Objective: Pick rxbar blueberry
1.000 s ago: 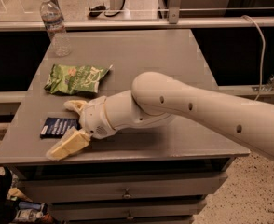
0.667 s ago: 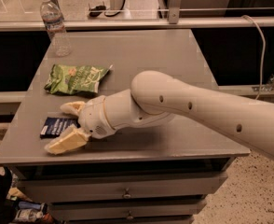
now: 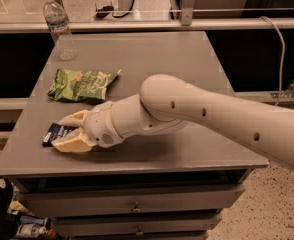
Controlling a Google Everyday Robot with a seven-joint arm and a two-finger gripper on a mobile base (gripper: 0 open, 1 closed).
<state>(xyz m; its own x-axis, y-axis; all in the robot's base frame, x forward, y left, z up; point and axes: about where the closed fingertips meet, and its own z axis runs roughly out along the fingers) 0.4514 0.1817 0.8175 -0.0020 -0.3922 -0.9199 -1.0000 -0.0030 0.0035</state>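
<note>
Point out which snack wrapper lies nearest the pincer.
The rxbar blueberry, the small flat dark-blue wrapper at the front left of the table, lying between the fingers of the closed pincer. The green snack bag lies farther back, apart from it.

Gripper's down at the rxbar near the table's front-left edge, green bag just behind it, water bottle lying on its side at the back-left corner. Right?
Not quite. The water bottle stands upright at the back-left corner, not on its side; the camera view shows it. The rest holds: the gripper is down at the rxbar blueberry near the front-left edge of the table, with the green snack bag just behind it.
</note>
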